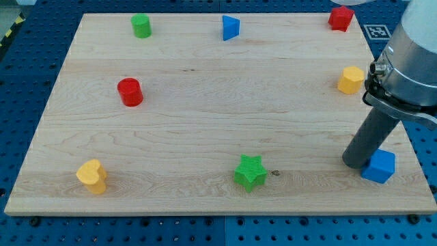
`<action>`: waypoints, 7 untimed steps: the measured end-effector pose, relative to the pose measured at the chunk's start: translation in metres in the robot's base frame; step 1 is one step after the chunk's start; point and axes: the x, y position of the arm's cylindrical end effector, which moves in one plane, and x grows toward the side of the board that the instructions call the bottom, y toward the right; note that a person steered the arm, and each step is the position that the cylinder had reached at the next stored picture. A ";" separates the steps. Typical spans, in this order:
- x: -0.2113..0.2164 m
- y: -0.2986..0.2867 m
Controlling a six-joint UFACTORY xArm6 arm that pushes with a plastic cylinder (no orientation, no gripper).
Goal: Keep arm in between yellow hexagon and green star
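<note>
The yellow hexagon (351, 80) sits near the board's right edge, in the upper half. The green star (250, 172) lies near the bottom edge, right of the middle. My tip (355, 164) rests on the board at the lower right, touching the left side of a blue cube (379, 166). The tip is well to the right of the green star and below the yellow hexagon.
A green cylinder (141, 26) and a blue triangular block (231, 28) stand along the top edge. A red block (341, 18) is at the top right corner. A red cylinder (130, 92) is at the left. A yellow heart (92, 175) is at the bottom left.
</note>
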 end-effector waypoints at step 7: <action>-0.010 -0.010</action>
